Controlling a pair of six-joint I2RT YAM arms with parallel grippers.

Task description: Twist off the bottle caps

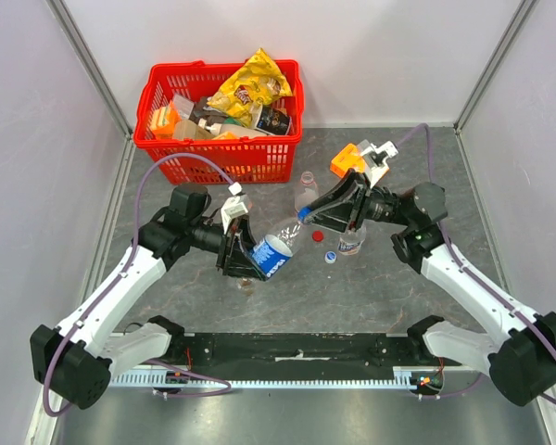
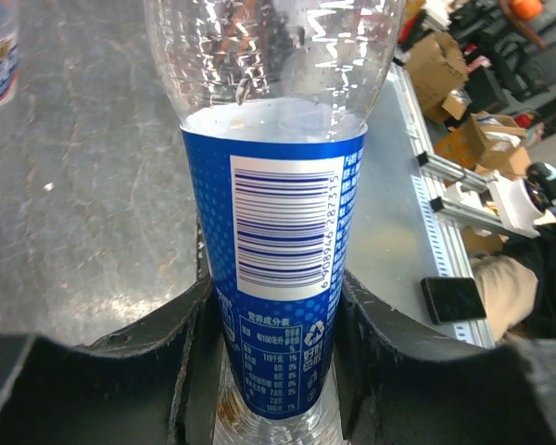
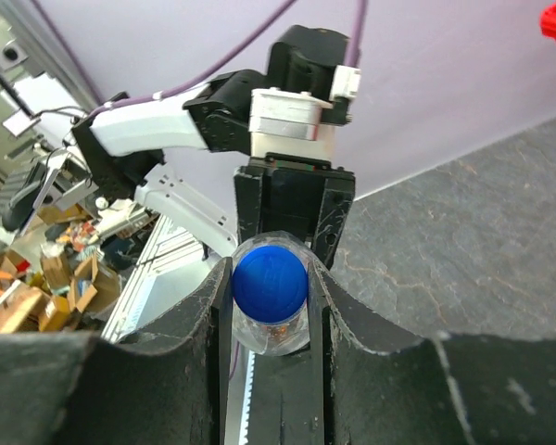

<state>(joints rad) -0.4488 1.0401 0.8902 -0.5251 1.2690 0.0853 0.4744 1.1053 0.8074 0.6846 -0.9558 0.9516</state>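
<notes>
The table [image 1: 371, 287] carries everything, and the blue-labelled bottle [image 1: 273, 252] is held above it, tilted, between the two arms. Beyond that bottle, on the side away from the arm bases, stands a red basket [image 1: 222, 165] full of snack packets. The left tool [image 1: 244, 248] is clamped on the blue-labelled bottle's lower body, a finger on each side of the label. The right tool [image 1: 313, 215] is closed on the blue cap [image 3: 270, 283], which sits on the bottle's neck. A clear uncapped bottle [image 1: 305, 192] stands just beyond the blue-labelled bottle's neck end. Another bottle [image 1: 352, 243] stands to its right, partly under the right arm. A red cap [image 1: 317, 235] and a pale cap [image 1: 331, 257] lie on the table between these two bottles.
</notes>
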